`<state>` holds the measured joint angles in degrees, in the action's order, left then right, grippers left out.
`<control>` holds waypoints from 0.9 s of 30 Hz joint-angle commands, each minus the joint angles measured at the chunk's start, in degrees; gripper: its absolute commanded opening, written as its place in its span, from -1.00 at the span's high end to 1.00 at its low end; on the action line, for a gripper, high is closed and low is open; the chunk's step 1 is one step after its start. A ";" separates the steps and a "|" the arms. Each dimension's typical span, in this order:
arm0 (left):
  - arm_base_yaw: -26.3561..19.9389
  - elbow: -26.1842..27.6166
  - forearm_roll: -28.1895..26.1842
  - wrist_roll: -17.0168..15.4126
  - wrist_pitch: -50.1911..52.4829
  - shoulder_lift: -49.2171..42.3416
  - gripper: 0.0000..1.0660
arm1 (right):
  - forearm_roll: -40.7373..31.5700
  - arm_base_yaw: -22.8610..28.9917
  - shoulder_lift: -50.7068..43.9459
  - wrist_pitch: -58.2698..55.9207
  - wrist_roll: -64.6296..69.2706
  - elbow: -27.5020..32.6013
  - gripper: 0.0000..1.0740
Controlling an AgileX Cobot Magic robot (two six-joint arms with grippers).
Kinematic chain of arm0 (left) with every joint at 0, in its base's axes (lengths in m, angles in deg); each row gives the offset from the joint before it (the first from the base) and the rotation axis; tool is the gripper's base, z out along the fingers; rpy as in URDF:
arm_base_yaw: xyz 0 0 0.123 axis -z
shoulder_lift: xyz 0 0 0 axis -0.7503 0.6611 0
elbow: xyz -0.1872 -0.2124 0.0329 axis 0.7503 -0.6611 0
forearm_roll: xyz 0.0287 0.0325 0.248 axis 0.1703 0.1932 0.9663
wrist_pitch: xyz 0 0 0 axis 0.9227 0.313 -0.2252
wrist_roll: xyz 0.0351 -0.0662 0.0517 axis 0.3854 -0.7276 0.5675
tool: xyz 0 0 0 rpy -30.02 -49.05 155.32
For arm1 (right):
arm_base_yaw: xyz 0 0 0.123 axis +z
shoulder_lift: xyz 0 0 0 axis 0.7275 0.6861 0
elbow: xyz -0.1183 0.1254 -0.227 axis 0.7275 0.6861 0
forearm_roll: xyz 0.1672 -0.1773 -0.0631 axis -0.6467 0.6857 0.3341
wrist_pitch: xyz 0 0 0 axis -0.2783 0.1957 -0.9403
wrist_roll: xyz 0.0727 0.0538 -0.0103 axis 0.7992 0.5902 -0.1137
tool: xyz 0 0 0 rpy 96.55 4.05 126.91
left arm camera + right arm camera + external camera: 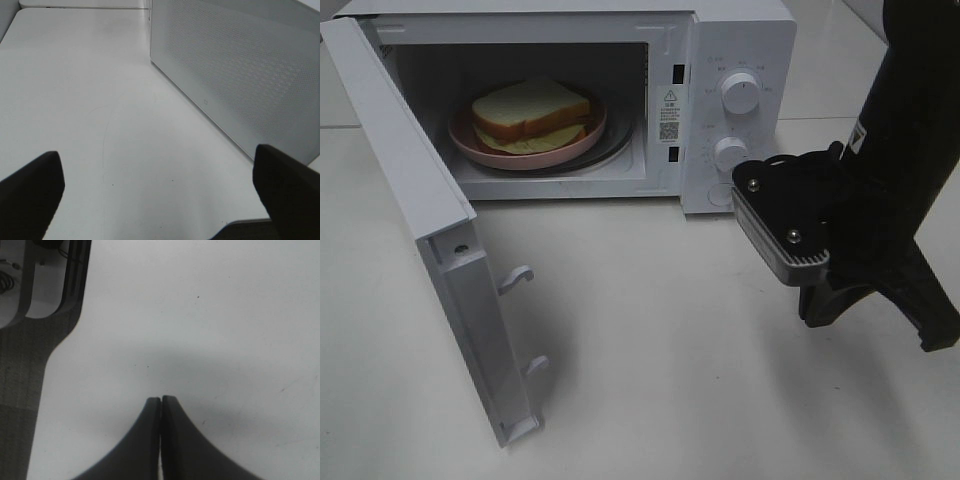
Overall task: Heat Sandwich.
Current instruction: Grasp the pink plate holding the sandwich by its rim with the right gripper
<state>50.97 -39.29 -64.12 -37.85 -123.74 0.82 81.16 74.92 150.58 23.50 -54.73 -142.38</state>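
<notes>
The sandwich (530, 108), white bread with tan crust and pale yellow filling, lies on a pink plate (500, 152) inside the white microwave (740, 40). The microwave door (410, 170) stands swung wide open to the left. My right arm (900, 150) hangs low over the table, right of the microwave's control panel. My right gripper (160, 401) is shut with nothing between its fingers, just above the bare white table. My left gripper (157, 152) is open and empty, its fingers (30, 190) spread wide beside a white perforated panel (240, 65).
Two knobs (740, 92) (731, 152) sit on the microwave's front panel, close to my right arm's wrist camera block (780, 225). Two latch hooks (517, 278) stick out of the open door's edge. In the right wrist view the table's edge (50, 360) borders grey floor.
</notes>
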 commanded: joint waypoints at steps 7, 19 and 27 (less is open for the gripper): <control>-0.11 -0.11 -0.40 0.00 0.69 -0.34 -0.82 | 0.34 2.52 -2.06 3.15 -7.96 -0.23 0.85; -0.11 -0.11 -0.40 0.00 0.69 -0.34 -0.82 | 5.84 6.59 -2.35 13.24 6.42 -0.23 -0.30; -0.11 -0.11 -0.40 0.00 0.69 -0.34 -0.82 | 5.84 6.59 -2.06 15.24 9.85 -0.23 -0.82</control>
<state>50.97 -39.29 -64.12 -37.85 -123.74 0.82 87.01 81.46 148.63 38.51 -45.85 -142.38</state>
